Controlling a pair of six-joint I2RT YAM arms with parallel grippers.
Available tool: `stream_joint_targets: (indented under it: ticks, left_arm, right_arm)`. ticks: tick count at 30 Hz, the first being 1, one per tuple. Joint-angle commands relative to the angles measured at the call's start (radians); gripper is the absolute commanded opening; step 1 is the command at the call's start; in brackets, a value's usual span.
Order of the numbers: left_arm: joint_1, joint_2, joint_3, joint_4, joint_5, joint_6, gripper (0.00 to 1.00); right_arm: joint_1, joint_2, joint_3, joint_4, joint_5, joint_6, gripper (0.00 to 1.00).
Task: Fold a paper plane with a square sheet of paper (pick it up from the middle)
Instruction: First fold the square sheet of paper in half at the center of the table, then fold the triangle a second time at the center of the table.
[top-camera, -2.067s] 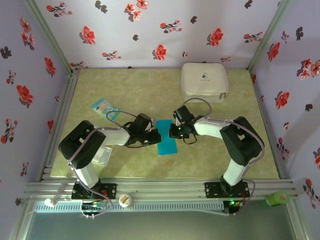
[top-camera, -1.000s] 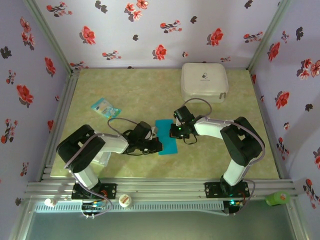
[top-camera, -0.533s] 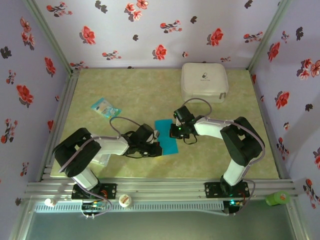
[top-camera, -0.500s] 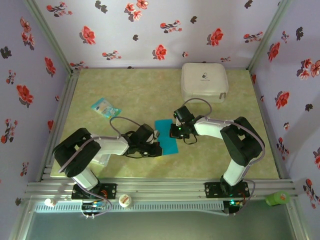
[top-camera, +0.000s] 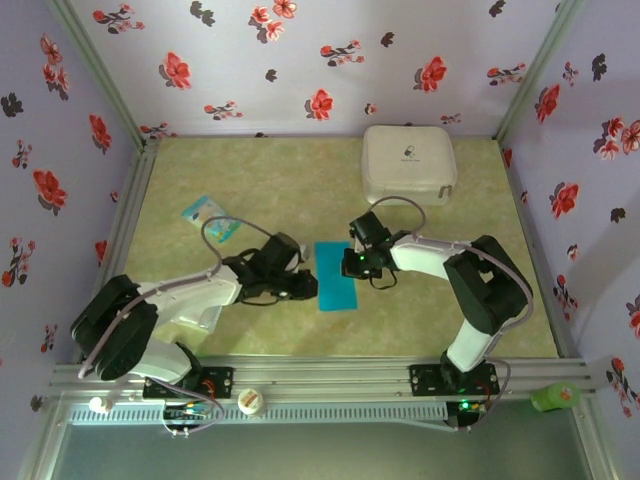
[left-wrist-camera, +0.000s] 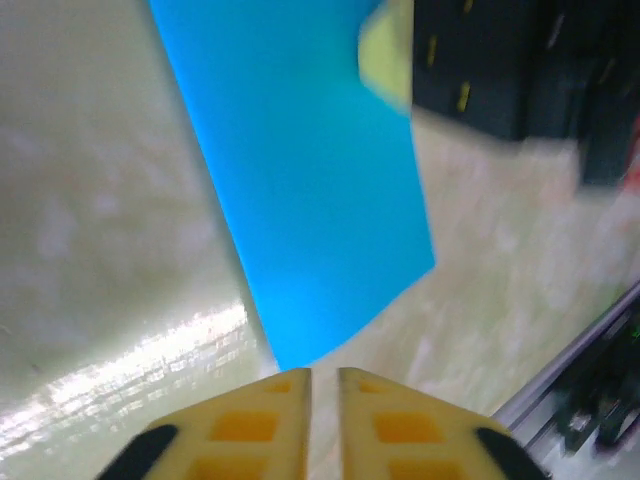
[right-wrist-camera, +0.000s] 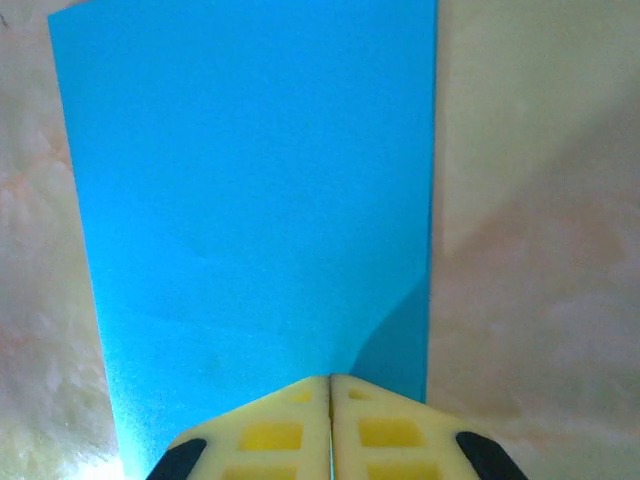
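The square sheet of paper (top-camera: 337, 277) lies flat on the table's middle as a narrow teal-blue rectangle. My left gripper (top-camera: 311, 288) is raised at its left edge. In the left wrist view the paper (left-wrist-camera: 300, 180) lies just ahead of the gripper (left-wrist-camera: 323, 376), whose jaws stand a narrow crack apart with nothing between them. My right gripper (top-camera: 351, 266) is at the paper's right side. In the right wrist view its jaws (right-wrist-camera: 330, 381) are pressed together over the near edge of the paper (right-wrist-camera: 250, 180). I cannot tell whether they pinch it.
A white case (top-camera: 408, 163) stands at the back right. A small pale-blue printed packet (top-camera: 203, 212) lies at the left. Flowered walls close in three sides. A white cap (top-camera: 250, 401) and a green object (top-camera: 555, 397) sit on the front rail.
My left arm has swung its elbow out to the left, and its jaws have parted slightly. The paper has shifted a little to the right. The right arm has barely moved.
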Motion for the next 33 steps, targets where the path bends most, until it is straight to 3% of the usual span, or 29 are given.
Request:
stream_joint_targets:
  ticks: [1,3,7,10,13,17,20,23,33]
  left_arm:
    - [0.066,-0.026,0.066,-0.053,-0.056,0.057,0.18]
    - [0.120,-0.020,0.084,-0.036,-0.052,0.060,0.35]
    - [0.207,0.004,0.128,-0.023,-0.042,0.085,0.55]
    - [0.220,0.055,0.210,-0.085,-0.044,0.174,0.57]
    - [0.220,0.144,0.288,-0.114,0.043,0.207,0.50]
    - [0.214,0.283,0.348,-0.058,0.152,0.155,0.17]
    - [0.207,0.364,0.408,-0.078,0.165,0.163,0.06]
    - [0.206,0.426,0.441,-0.043,0.182,0.141,0.00]
    - [0.206,0.541,0.462,0.059,0.257,0.098,0.00]
  right_arm:
    - [-0.006,-0.076,0.006,-0.064,0.000,-0.022,0.13]
    - [-0.008,-0.130,0.003,-0.053,0.008,-0.017,0.21]
    - [-0.009,-0.239,-0.037,-0.044,0.077,-0.007,0.32]
    - [-0.012,-0.315,-0.082,-0.042,0.120,0.003,0.33]
    - [-0.014,-0.388,-0.132,-0.052,0.150,0.060,0.33]
    - [-0.022,-0.468,-0.215,-0.064,0.163,0.162,0.37]
    - [-0.041,-0.502,-0.261,-0.052,0.087,0.200,0.41]
    - [-0.047,-0.526,-0.320,-0.007,0.060,0.242,0.42]
    - [-0.054,-0.452,-0.352,0.048,-0.044,0.288,0.41]
